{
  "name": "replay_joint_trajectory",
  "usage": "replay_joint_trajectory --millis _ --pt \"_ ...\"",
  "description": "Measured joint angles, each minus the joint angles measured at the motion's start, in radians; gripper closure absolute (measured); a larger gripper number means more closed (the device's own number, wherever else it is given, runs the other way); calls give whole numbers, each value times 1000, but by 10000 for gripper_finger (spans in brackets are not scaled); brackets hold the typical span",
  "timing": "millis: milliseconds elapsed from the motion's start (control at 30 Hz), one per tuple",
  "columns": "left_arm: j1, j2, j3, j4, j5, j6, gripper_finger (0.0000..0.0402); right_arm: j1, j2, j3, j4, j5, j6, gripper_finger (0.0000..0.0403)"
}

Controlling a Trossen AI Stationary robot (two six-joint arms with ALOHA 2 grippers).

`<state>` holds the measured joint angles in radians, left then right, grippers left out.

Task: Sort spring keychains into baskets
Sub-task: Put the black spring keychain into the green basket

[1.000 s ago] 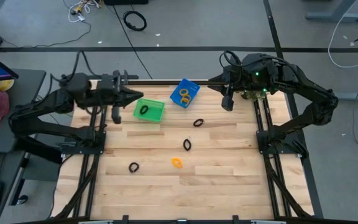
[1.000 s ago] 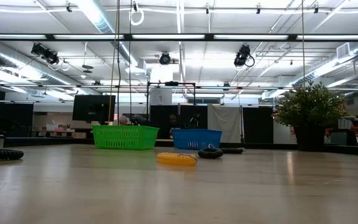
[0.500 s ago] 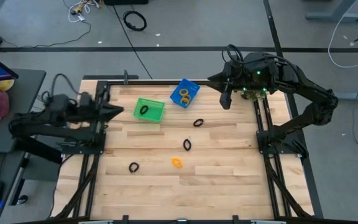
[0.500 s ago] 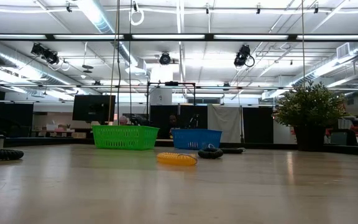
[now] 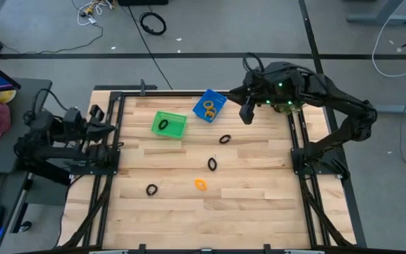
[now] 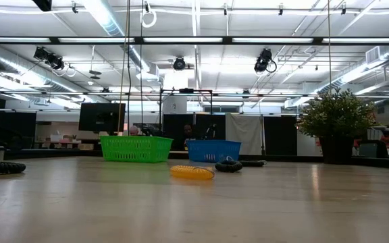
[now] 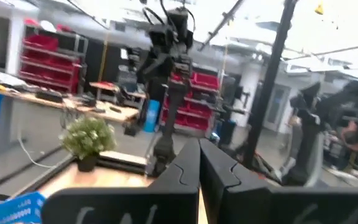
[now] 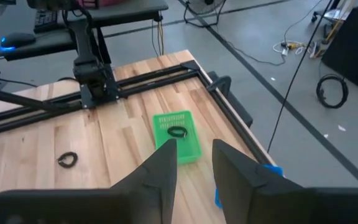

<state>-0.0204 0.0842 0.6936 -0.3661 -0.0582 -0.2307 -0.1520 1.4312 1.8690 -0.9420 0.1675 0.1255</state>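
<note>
Near table edge in high view: small black coiled keychain ring (image 5: 151, 189) lying flat on light wooden slat table (image 5: 259, 212), w/ small orange coiled keychain ring (image 5: 201, 185) to its right. Long axis of the orange one seen running across the low view (image 6: 192, 172). Farther in, a black coiled ring (image 5: 212, 164) is laid w/ long axis roughly near-to-far; another black coiled ring (image 5: 225, 139) beyond it is tilted diagonally.

Bright green square plastic basket (image 5: 168, 125) set toward far left; one black ring (image 5: 163, 125) seen inside it. Bright blue square plastic basket (image 5: 210, 106) just beside it on the right, turned at an angle; orange rings (image 5: 210, 107) held inside, exact count cannot be told. Both baskets sit side by side in low view, green (image 6: 136, 148), blue (image 6: 213, 150).

No readable writing or labels seen.

Right gripper (image 5: 246, 113) held above table just right of blue basket, fingers (image 8: 159, 169) partly spread, nothing seen between them. Left gripper (image 5: 108, 129) drawing back leftward over left table edge, fingers (image 7: 182, 171) pressed together, nothing held.
</note>
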Motion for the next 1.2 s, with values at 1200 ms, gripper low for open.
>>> replay_joint_trajectory --millis 1200 --pt "0 719 471 -1141 266 -233 342 0 14 0 -45 0 -53 298"
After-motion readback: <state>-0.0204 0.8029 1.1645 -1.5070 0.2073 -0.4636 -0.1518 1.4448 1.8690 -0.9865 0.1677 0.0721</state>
